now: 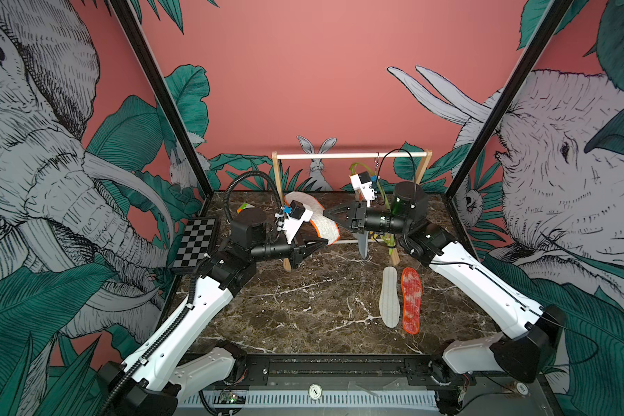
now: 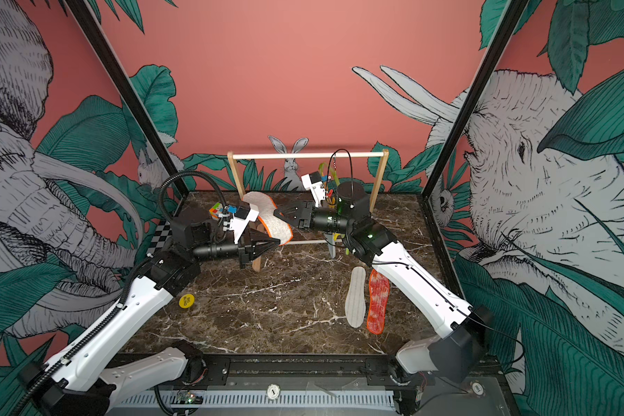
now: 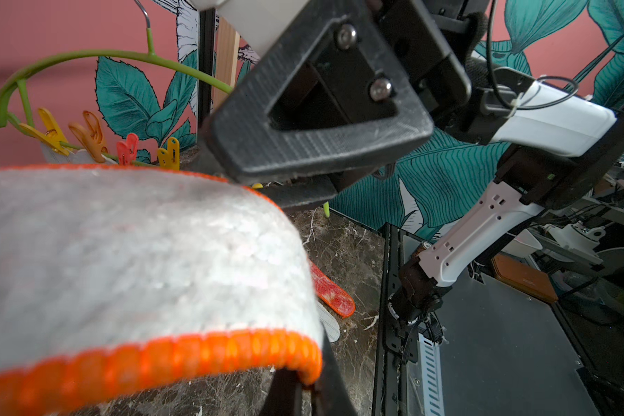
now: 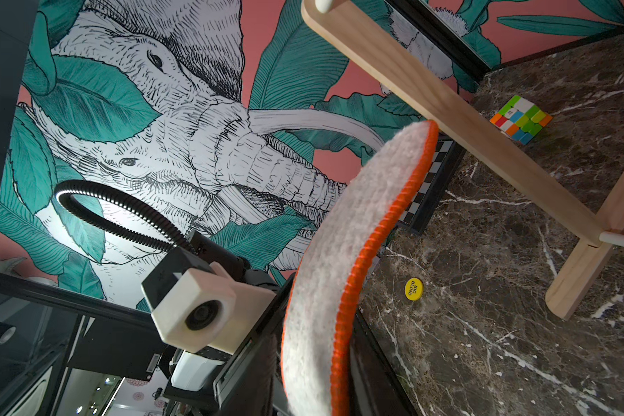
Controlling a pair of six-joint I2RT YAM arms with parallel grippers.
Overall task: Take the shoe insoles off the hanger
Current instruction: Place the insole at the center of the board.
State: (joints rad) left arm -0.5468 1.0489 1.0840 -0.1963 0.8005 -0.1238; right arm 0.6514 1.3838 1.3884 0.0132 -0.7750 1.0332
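Where the two arms meet, in front of the wooden rack (image 4: 465, 126): we find one insole held clear of the marble table (image 1: 303, 309).
Held insole (image 1: 319, 220): its white fleece side faces us and orange stitched edging runs round the rim. It bows in the air just in front of the rack's left upright.
Left gripper (image 1: 323, 243): clenched on the near end of the insole, just in front of the rack's lower rod.
Right gripper (image 1: 327, 213): its fingers straddle the orange edge on the insole's side. We cannot tell whether they pinch it.
Hanger (image 3: 98, 54): a lime-green hoop hooked on the rack's top rod near the right end, largely hidden behind the right arm in both top views.
Clips (image 3: 91, 135): yellow, orange, red and yellow in a row, with a pale insole (image 3: 56, 155) under the first two.
Blue-grey insole (image 1: 363, 245): hangs upright across the rack's lower rod, its top hidden.
Insoles on table: a light grey insole (image 1: 389, 296) and a red insole (image 1: 410, 300) lie flat side by side in front of the rack's right foot, just beside the right forearm.
Open room: a broad stretch of marble shows in front of the rack, between the arms.
Left of rack: chequered board (image 1: 195, 245), colour cube (image 2: 216, 210) and yellow chip (image 2: 186, 300).
Back edge: the table meets the wall just behind the rack.
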